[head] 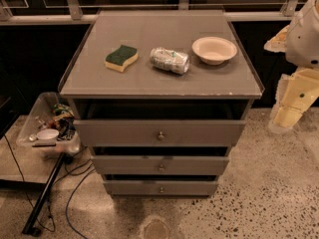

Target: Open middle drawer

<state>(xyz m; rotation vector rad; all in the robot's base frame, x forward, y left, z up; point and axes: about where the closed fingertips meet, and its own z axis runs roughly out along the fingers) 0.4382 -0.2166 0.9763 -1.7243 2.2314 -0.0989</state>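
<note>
The grey cabinet [79, 86] has three drawers. The middle drawer [129, 165] is a wide shallow grey front with a small round metal knob [161, 168], under the taller top drawer [114, 132] and above the lowest drawer [129, 187]. Dark gaps show above each front. My arm [304, 31] comes in at the right edge, and my gripper [291, 106] hangs to the right of the cabinet, higher than the top drawer and well apart from the middle drawer's knob.
On the cabinet top lie a green and yellow sponge [121, 57], a crushed can [170, 60] and a white bowl [214, 49]. A clear bin of clutter [49, 128], a black pole [45, 195] and cables stand at the left. Speckled floor lies in front.
</note>
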